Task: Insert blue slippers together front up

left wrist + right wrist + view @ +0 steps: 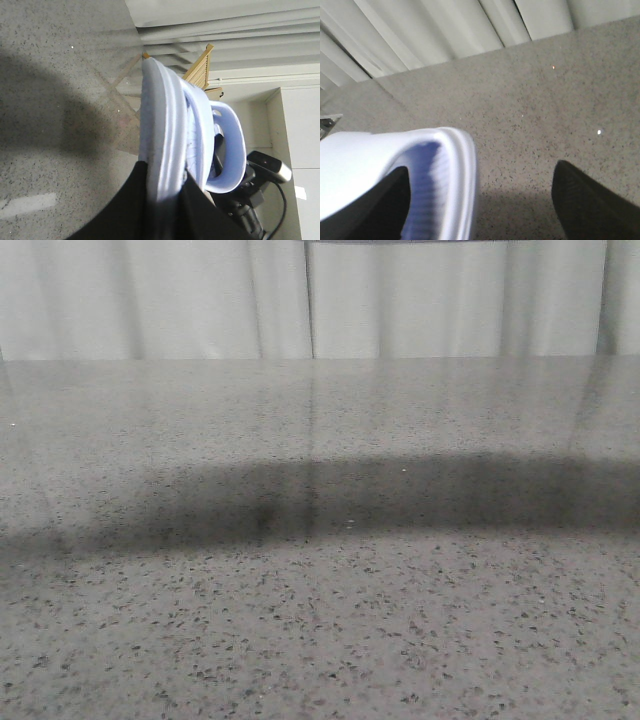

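Left wrist view: left gripper (167, 197) clenched on nested blue slippers (165, 135); right gripper (480, 200) spread wide; setting down seemingly remains.

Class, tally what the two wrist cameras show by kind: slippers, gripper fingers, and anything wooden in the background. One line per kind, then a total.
Pale blue slippers, nested: 2
Dark fingers of the left gripper on the slippers: 2
Dark fingers of the right gripper: 2
Wooden slatted object behind the slippers: 1
Total: 7
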Tool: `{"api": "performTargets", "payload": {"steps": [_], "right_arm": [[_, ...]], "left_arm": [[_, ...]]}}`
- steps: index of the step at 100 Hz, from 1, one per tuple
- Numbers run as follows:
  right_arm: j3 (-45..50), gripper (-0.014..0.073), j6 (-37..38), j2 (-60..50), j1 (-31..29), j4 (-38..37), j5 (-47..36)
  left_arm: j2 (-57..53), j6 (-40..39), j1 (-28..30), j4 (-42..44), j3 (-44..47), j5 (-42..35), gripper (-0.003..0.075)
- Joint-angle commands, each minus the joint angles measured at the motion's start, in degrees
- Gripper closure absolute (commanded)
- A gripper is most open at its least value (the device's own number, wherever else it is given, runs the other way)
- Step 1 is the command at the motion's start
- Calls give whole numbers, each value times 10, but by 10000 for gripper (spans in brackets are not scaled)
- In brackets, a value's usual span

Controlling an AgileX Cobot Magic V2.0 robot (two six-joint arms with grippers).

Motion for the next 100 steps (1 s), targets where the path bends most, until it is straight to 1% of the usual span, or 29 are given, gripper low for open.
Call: {"api": "performTargets", "payload": {"steps": [1,18,31,62,87,100], "right_arm": [[-19,78,-10,-32,0,6,-40],[-19,78,-10,-85,0,-35,-79],[-19,78,-10,-118,0,-58,-96],[-19,78,-10,-130,0,-61,-91],[-19,78,-10,-130,0,-61,-86],[-19,78,-10,-130,0,-61,-81]], "left_arm": [[6,0,-5,-39,-22,8,704],[44,1,-5,-33,-22,1,704],[71,23,-5,-33,-22,1,704],[133,67,-5,-37,-22,0,704],[189,127,-5,-39,-22,-1,704],[213,133,-5,-39,-22,-1,704]]}}
